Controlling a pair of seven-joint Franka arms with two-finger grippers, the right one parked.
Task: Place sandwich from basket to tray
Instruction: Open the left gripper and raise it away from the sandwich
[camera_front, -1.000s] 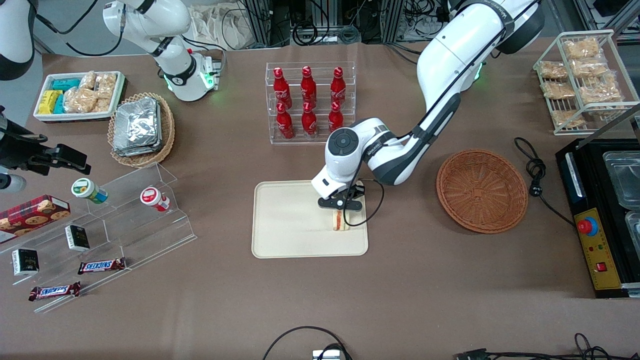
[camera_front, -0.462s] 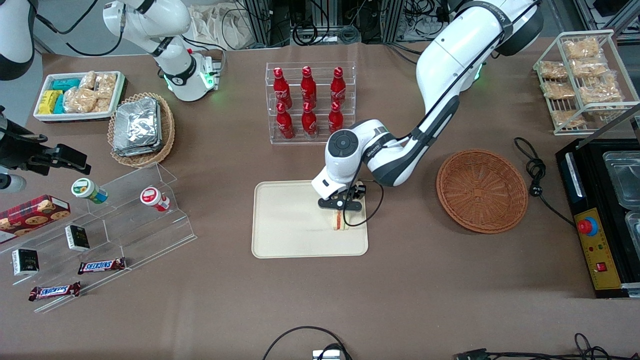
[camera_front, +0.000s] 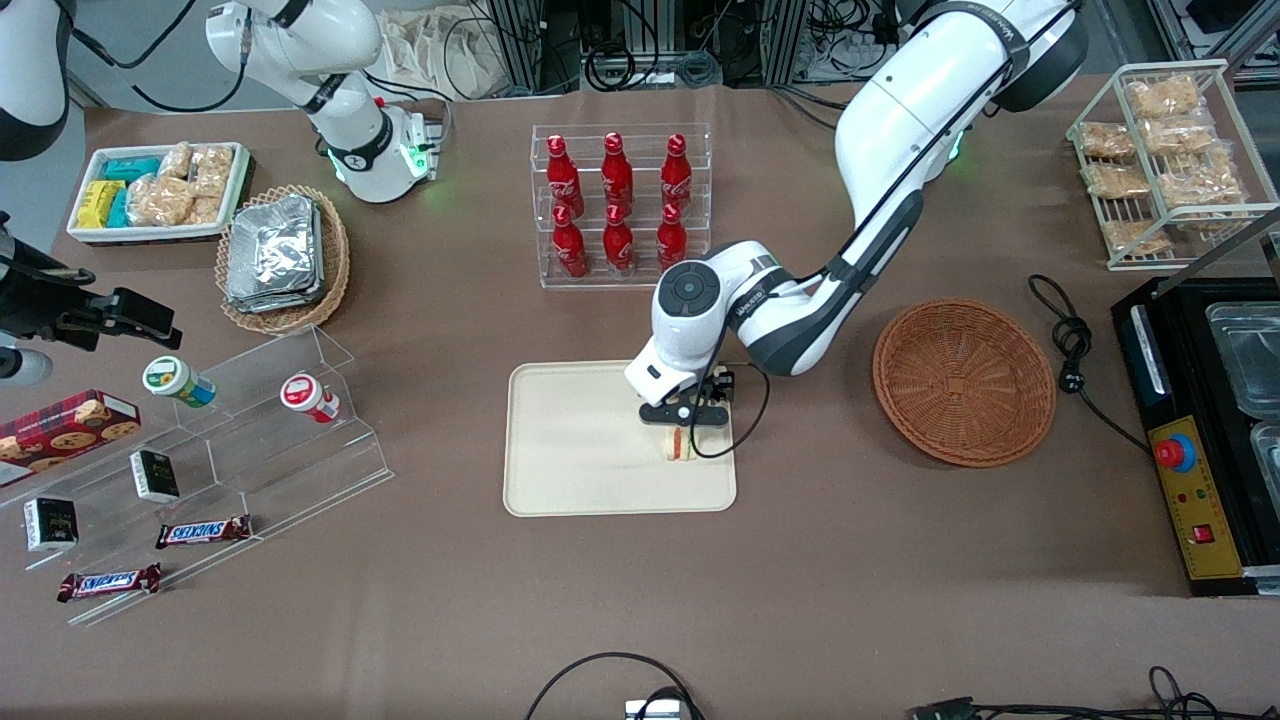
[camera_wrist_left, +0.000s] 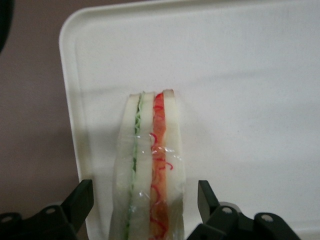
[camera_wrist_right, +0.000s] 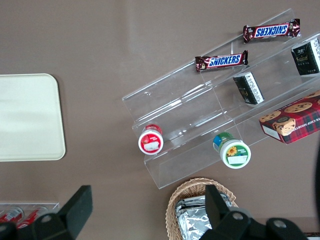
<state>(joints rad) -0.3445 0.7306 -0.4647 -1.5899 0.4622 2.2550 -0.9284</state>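
Observation:
The sandwich (camera_front: 682, 445) stands on its edge on the cream tray (camera_front: 580, 450), close to the tray's rim at the working arm's end. Its green and red-orange filling layers face up in the left wrist view (camera_wrist_left: 150, 170), with the tray (camera_wrist_left: 240, 75) bare around it. My left gripper (camera_front: 684, 422) hangs just above the sandwich and is open; a black finger (camera_wrist_left: 82, 200) stands on each side of the bread with a gap between. The reddish-brown basket (camera_front: 963, 382) sits with nothing in it, toward the working arm's end of the table.
A clear rack of red bottles (camera_front: 617, 205) stands farther from the front camera than the tray. A tan basket of foil packets (camera_front: 283, 258) and an acrylic stand with snacks (camera_front: 250, 420) lie toward the parked arm's end. A black machine (camera_front: 1200, 430) and cable (camera_front: 1070, 340) flank the basket.
The working arm's wrist has shifted slightly over the tray. The sandwich stays on the tray in the same spot.

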